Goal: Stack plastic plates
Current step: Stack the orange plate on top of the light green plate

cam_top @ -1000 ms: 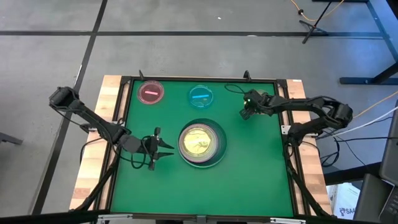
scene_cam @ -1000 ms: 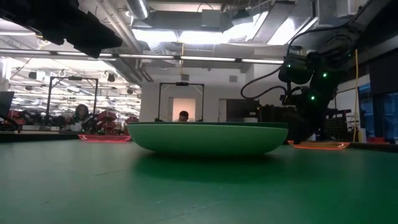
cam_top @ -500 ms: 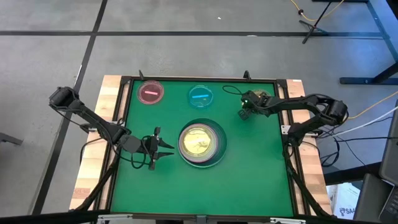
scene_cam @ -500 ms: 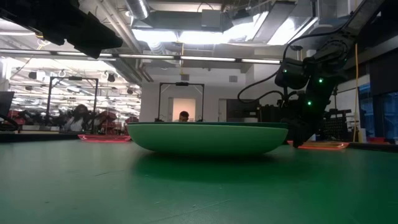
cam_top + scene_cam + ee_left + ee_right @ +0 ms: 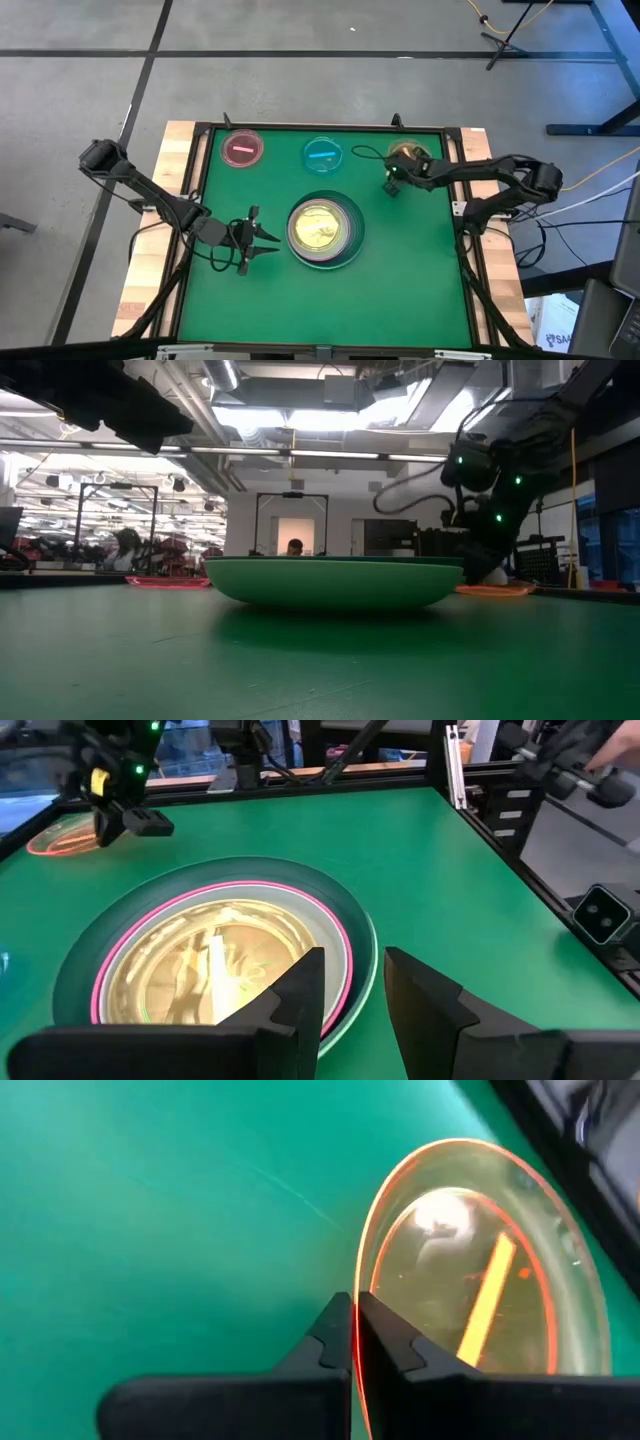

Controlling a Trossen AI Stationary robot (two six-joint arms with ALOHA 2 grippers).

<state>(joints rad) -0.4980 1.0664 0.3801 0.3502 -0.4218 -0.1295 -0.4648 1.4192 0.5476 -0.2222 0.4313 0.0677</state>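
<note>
The small translucent amber plastic plate (image 5: 480,1295) lies near the green worktop's (image 5: 400,290) far right corner; it looks light, stiff and slick, best taken by its thin rim. The right pincer (image 5: 354,1342) is clamped on that rim, its arm reaching in from the right edge. The left pincer (image 5: 352,992), fingers apart, waits beside the central stack of large plates (image 5: 324,231).

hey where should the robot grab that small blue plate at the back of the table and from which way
Grip the small blue plate by its thin raised rim, one finger inside and one outside. It lies flat on the green table, so only the edge gives purchase. The right gripper is shut on the amber plate rim that way. Coming from above at the rim nearest the stack looks likely best.
</note>
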